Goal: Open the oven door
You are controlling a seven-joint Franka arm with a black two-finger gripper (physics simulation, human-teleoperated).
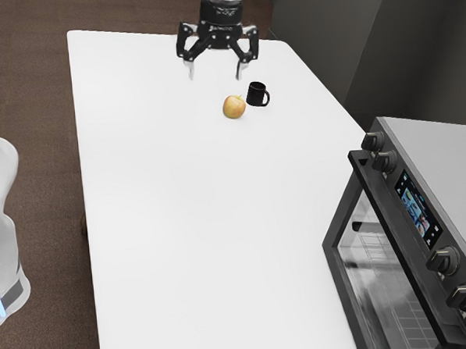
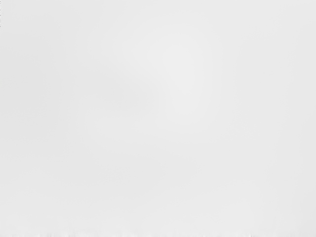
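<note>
1. Exterior view, things around: on the white table (image 1: 165, 225), a yellow-orange apple (image 1: 233, 107) and a black mug (image 1: 257, 94) sit near the jaws, on the side of them toward the oven. The mug is just beside the apple, a little nearer the oven, its handle turned to the exterior view's right. Both lie close to the direct line from the jaws to the oven, though how high the jaws are above them I cannot tell.
2. The oven (image 1: 447, 163) is well apart from the jaws, toward the exterior view's right. Its glass oven door (image 1: 379, 284) looks closed, a wire rack seen through the glass, and a long dark door handle (image 1: 402, 244) runs along the door's upper edge.
3. Above the handle, a control panel carries four dark knobs (image 1: 443, 260), two on either side of a lit display (image 1: 418, 208). The display has a blue picture and small white marks, too small to read.
4. The gripper (image 1: 215, 70) is released, its fingers spread with a gap between them. They point down toward the table, and the hand is upright, touching neither apple nor mug. A white section of the arm (image 1: 1, 226) stands beside the table, at the exterior view's left.
5. Wrist view: a pale, plain surface (image 2: 158, 118) faces the hand; what it belongs to I cannot tell.
</note>
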